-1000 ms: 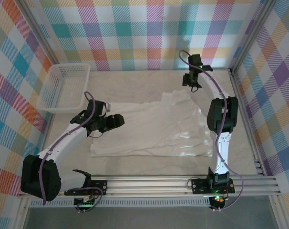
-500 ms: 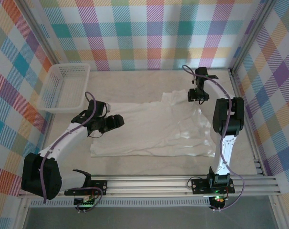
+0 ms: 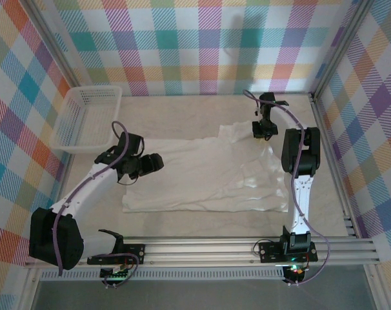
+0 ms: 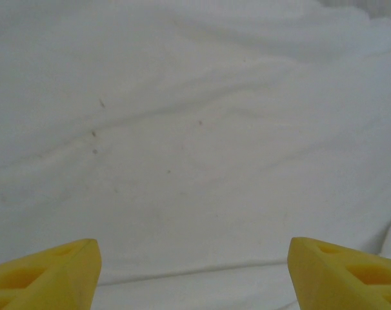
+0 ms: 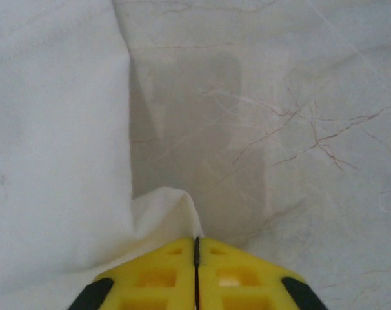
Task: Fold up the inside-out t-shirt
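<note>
White mesh basket (image 3: 86, 119) sits at the far left of the marble-look table (image 3: 182, 106), against the plaid wall, apart from the cloth. Left gripper (image 3: 158, 162) hangs over the left part of the inside-out t-shirt (image 3: 208, 174), near its far edge. It is released: in the left wrist view the yellow fingers (image 4: 44, 274) stand wide apart at the bottom corners, nothing between them, just wrinkled white cloth (image 4: 195, 129) ahead.

The t-shirt lies spread roughly flat across the middle of the table, left-to-right, white, with light creases; the right part is more rumpled and a flap juts toward the far side. Print or label can't be made out.

Right gripper (image 3: 260, 132) sits at the shirt's far right corner. It is clenched: in the right wrist view its fingers (image 5: 163, 278) meet on a thin dark seam, and a small peak of the shirt's edge (image 5: 166, 206) rises right at the tips, looks pinched there. Bare table (image 5: 299, 129) lies to the right of that peak.
</note>
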